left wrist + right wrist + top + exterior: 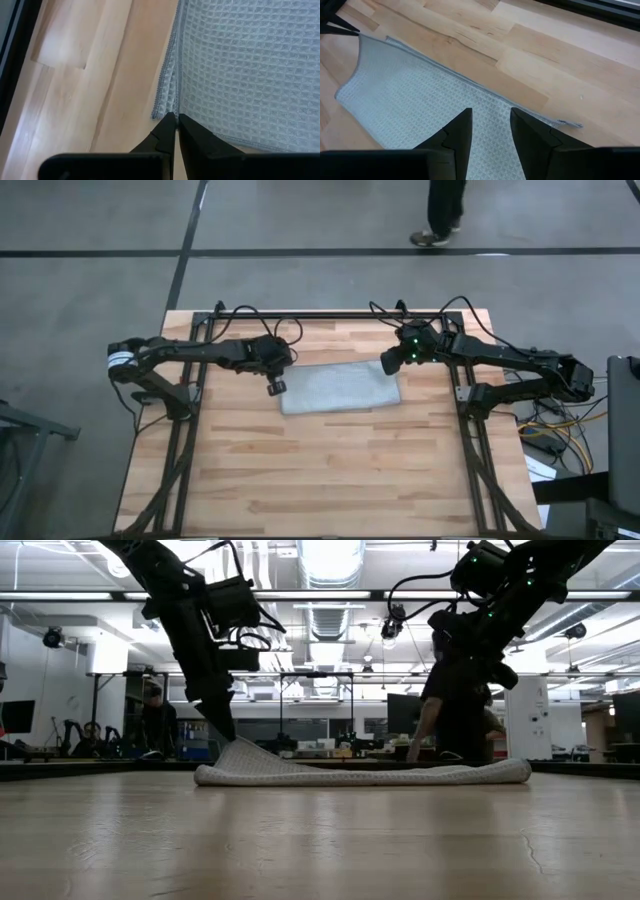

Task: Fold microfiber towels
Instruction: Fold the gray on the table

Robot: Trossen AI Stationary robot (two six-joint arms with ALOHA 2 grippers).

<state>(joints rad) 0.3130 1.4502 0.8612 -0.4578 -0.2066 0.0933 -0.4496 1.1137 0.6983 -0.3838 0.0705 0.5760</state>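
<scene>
The light grey-blue waffle-textured towel (340, 387) lies as a folded strip in the middle of the table, long side running left to right. My left gripper (275, 387) is at its left end, shut on the cloth, which rises there in a small peak (236, 745). My right gripper (392, 361) is open above the towel's right far part, its fingers (457, 131) apart over the cloth and touching nothing. In the low view the right gripper (497, 665) hangs well above the towel (400, 774). My left gripper pinches the towel's hemmed left edge (171, 102) between its two fingers, at their free ends. Two hems run together there, so more than one layer seems held. The fingers slant down from the table's left. The held end is lifted a little; the rest lies flat.
Bare wood table (330, 470) spreads in front of the towel toward the near edge. Black frame rails (330, 315) run along the far edge and both sides. A person (440, 210) stands beyond the far edge and also shows behind the table in the low view (460, 710).
</scene>
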